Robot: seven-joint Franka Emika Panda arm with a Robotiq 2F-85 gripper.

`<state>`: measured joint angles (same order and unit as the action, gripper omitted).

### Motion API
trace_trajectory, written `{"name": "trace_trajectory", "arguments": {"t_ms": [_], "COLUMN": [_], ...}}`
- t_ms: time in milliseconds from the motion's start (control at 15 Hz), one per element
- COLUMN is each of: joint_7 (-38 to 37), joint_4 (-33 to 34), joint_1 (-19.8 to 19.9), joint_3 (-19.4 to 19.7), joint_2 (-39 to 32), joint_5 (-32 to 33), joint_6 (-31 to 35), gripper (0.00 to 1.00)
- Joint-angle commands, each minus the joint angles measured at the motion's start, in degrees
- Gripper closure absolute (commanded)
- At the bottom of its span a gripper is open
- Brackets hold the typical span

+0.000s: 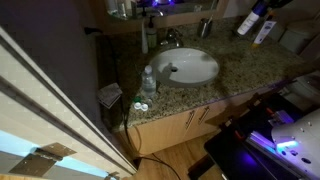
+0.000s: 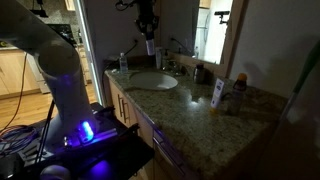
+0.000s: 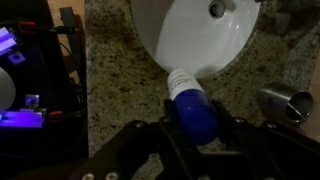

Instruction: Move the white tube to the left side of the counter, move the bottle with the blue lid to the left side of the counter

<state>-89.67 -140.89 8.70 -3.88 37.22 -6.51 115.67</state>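
The jaws (image 3: 197,122) were shut on the bright blue cap of the bottle with the blue lid (image 3: 184,80), pressing it from 9 and 3 o'clock in the wrist view. The pale body pointed away toward 12 o'clock. It carried a printed label, but that was too blurred for us to read. In an exterior view the bottle (image 2: 149,46) hung under the jaws, raised clear of the bench (image 3: 120,70).

Past the bottle at 12 o'clock we saw one oval white sink (image 3: 200,35), its drain showing near the top edge of the wrist view. At 3 o'clock of the cap lay a shiny metal object (image 3: 281,102) that we could not identify.

We counted one clear plastic water bottle (image 1: 148,82), standing on the speckled granite at 9 o'clock of the basin in an exterior view. We could not tell what it held.

We also counted one white tube (image 2: 217,92), upright on the bench on the same side of the sink as the jaws. Just beside it at 3 o'clock stood one darker container with an orange top (image 2: 238,95). Nothing written on either could be read.
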Motion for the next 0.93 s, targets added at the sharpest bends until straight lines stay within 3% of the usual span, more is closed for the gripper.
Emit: {"name": "trace_trajectory", "arguments": {"t_ms": [0,267,467,533,600,733,800,867], "joint_7": [4.8,11.4,18.9,13.4,13.8,13.7,13.6,14.3], "joint_4": [1.9,14.7,23.8,16.6,18.7,18.4,18.1,18.3], "joint_1": [-2.1,-7.1,-8.8,-8.0,-8.1,-8.1,-8.1,-8.5], "joint_3": [0.4,-1.4,0.4,-1.9,-1.8,-1.8,-1.9,-2.2], "joint_2": [-3.9,-13.4,-19.3,-14.0,-15.5,-15.7,-15.3,-16.7], "joint_5": [-1.1,-3.4,-3.7,-2.4,-2.4,-2.4,-2.4,-2.4], "joint_6": [-0.1,-3.2,-5.2,-2.1,-2.3,-2.2,-2.2,-2.7], "gripper": [0.85,0.85,0.85,0.85,0.60,0.60,0.85,0.85]}}
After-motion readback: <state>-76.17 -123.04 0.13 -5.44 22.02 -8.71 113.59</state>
